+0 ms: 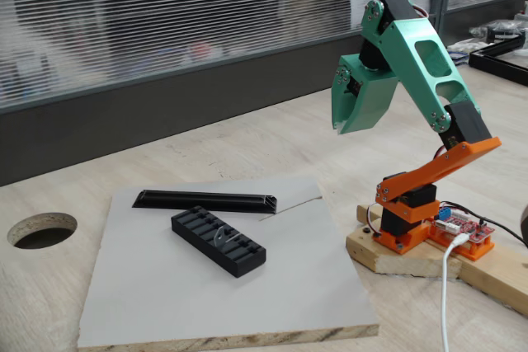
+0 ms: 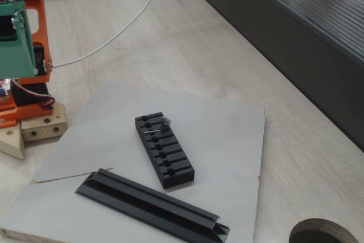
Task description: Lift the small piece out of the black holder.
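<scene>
Gripper [image 1: 356, 96]: folded back high over the arm's base and pointed downward, as seen in a fixed view; nothing is held between the green jaws; they are closed, and are seen as one solid wedge.

Piece [image 2: 165, 122]: a tiny light-grey tab seated in one of the slots of the holder, near the end that lies closest to the arm; a thin pale stem is seen lying crosswise in the slot with a small block standing up at one side; in the other fixed view it is seen only as a faint pale glint [image 1: 221, 239] near the middle of the slotted top.

Holder [image 1: 218, 241]: laid flat on the grey board [image 1: 289, 302], just beside the longer black strip [image 1: 205, 201] but apart from it.

Direction: the piece is placed well apart from the gripper, lower and to the left of it in the fixed view that shows the whole arm; a reach forward and down is called for.

Long axis: the holder's length is set diagonally across the board; the slots, and the stem of the piece, are run crosswise to that length.

Judgement: the approach is not yet begun; the jaws are best lined up to close across the raised part of the tab, then drawn straight up.
</scene>
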